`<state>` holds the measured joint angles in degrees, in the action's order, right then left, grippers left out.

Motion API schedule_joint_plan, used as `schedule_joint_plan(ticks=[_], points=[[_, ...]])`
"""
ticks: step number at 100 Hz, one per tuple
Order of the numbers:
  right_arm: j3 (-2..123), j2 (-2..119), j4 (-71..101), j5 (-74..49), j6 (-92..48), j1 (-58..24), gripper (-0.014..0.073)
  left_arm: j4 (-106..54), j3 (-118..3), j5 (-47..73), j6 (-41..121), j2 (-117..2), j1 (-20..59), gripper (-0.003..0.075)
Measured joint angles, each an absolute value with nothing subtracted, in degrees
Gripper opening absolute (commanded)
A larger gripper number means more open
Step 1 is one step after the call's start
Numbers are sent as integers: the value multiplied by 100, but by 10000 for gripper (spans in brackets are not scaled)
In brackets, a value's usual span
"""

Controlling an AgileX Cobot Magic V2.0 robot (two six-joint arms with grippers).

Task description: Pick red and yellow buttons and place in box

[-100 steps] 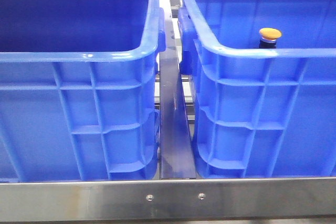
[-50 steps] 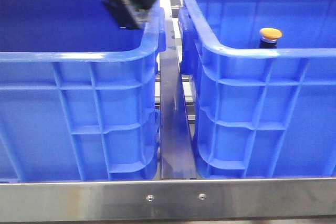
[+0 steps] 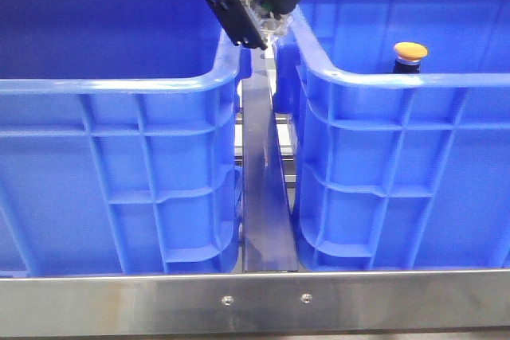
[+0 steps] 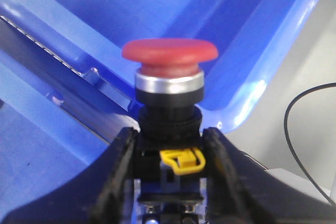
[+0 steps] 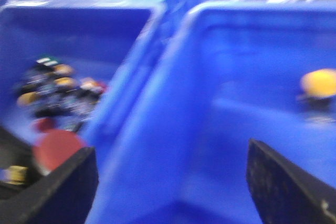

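The left gripper (image 4: 169,153) is clamped on the dark body of the red button (image 4: 169,56), whose cap stands upright between the black fingers (image 4: 119,171). In the front view this gripper (image 3: 253,17) hangs over the gap between the two crates, at their near inner corners. The right gripper (image 5: 170,182) has its jaws spread wide and holds nothing.

The right box (image 3: 398,77) holds the yellow button (image 3: 410,51), upright near its back wall. The left crate (image 3: 119,85) holds a blurred heap of small parts (image 5: 58,95), too soft to tell apart.

Both crates stand on a metal frame (image 3: 255,300) with a dark rail (image 3: 263,197) running between them. A black cable (image 4: 304,129) lies on a pale surface beyond the crate rim.

Earlier the left gripper was over the left crate's right rim; it now sits further right, above the gap. The yellow button has not moved.
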<state>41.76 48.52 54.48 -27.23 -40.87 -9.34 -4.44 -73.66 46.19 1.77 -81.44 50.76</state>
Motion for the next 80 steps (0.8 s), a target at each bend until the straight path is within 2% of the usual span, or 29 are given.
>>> schedule_joint_plan(ticks=[32,54,80], points=[[5095,6384,7023,-4613,-4038,-934,645,-444,-7366,4619,188,-8144,5076,92],[5229,7237,7519,-4994,-3978,-934,645,-444,-7366,4619,188,-8144,5076,92],[5237,7447,7576,-5519,-3937,-934,641,-444,-7366,4611,188,-8144,5076,92]])
